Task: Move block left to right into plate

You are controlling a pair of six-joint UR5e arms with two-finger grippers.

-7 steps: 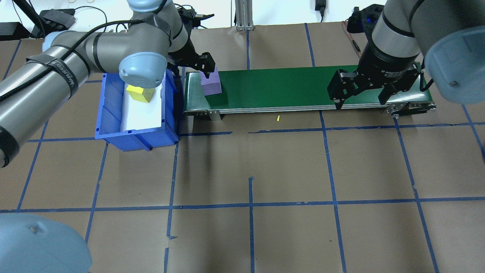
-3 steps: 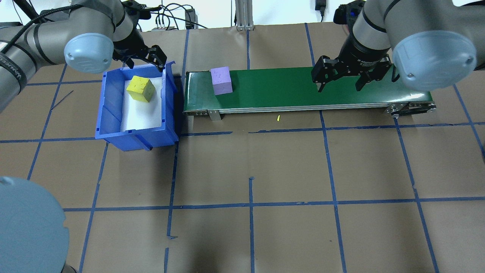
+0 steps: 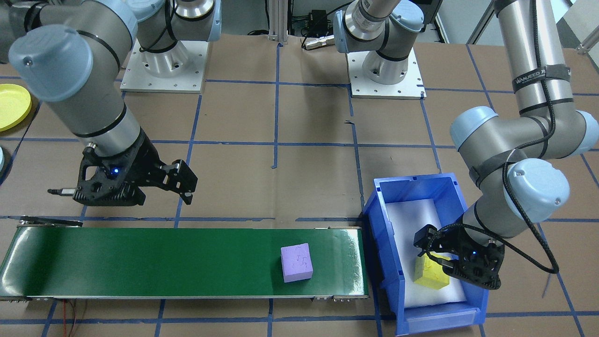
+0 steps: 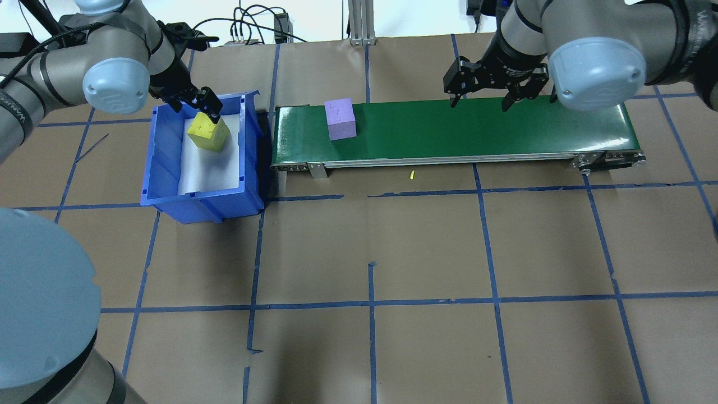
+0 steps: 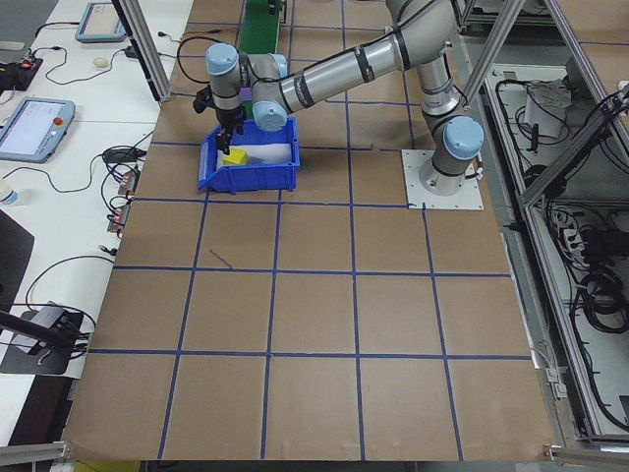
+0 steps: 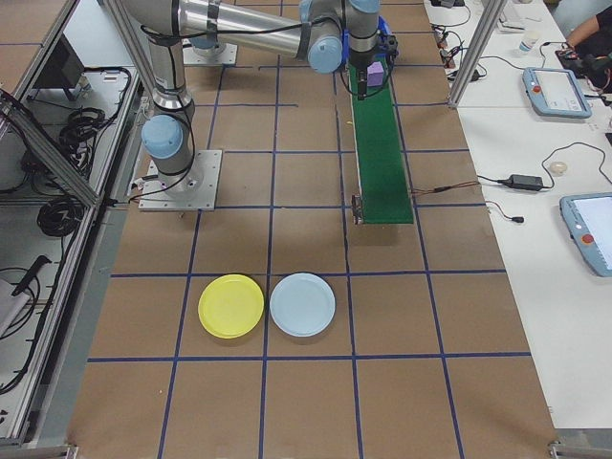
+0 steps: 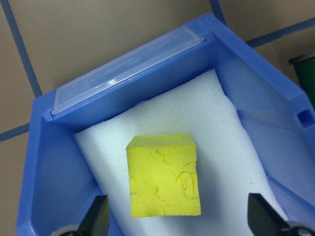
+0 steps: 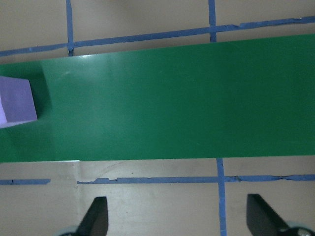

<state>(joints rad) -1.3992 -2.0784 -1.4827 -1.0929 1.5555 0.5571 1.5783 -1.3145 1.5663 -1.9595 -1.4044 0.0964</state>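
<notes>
Blue bin (image 4: 168, 163) walls hemming yellow block (image 4: 208, 132), green belt (image 4: 477, 129) open beyond purple block (image 4: 340, 119)

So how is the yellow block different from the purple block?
The yellow block sits on white foam inside the blue bin; the purple block sits on the green conveyor belt. The left gripper hangs open right over the yellow block, while no gripper is near the purple block. Both are foam cubes of about the same size.
</notes>
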